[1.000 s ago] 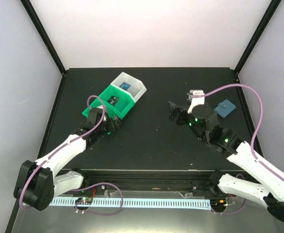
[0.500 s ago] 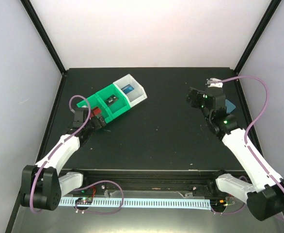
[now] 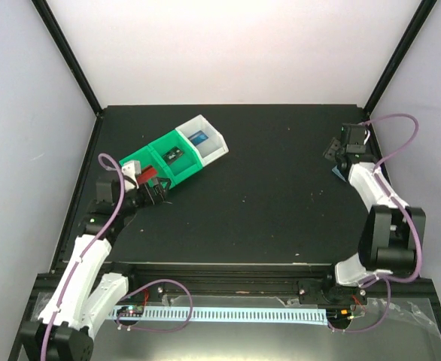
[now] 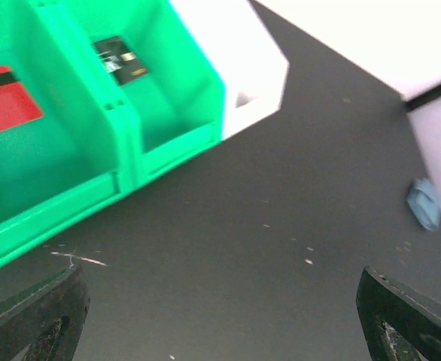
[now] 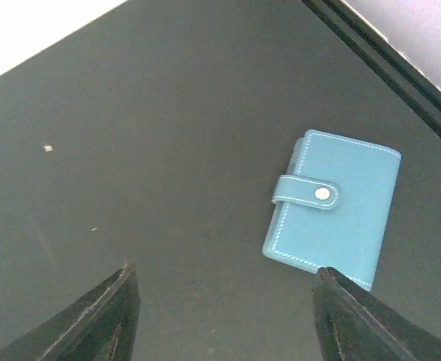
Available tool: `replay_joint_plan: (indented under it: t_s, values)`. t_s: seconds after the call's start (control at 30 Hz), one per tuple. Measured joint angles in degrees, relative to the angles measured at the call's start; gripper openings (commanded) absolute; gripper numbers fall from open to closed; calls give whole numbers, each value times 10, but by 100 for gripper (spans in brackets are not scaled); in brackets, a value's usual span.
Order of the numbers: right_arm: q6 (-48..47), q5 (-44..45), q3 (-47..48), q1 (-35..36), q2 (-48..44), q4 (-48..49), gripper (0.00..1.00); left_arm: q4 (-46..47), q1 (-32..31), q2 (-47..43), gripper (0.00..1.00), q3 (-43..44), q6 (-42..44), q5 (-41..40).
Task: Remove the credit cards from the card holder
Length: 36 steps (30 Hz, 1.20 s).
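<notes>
Right pincer [image 5: 228, 316] spread, empty, low over the card holder [image 5: 333, 209] — strap snapped shut, flat on the table [image 5: 130, 150] near its right edge; I'd centre over the holder before pinching; left pincer [image 4: 220, 316] spread — holding nothing.

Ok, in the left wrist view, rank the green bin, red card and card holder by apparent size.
1. green bin
2. red card, cut off by the picture's edge
3. card holder, though it lies far from the camera, so its rank is unsure
</notes>
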Motion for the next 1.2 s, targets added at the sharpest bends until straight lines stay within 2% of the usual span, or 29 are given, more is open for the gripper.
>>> replay_joint_plan:
  t_s: [0.2,0.47,0.83,1.2]
  values:
    - [-24,11,58,-31,107,-11,63,-61,0,-94,99,26,48,94]
    - [-50,-12,152,-79,243,-33,63,-119,-2,-142,99,44,106,138]
    - [-66,-16,223,-98,321,-92,63,-127,-12,-143,99,43,120,142]
    - [-91,-44,226,-98,327,-129,63,-127,-12,-154,99,37,120,137]
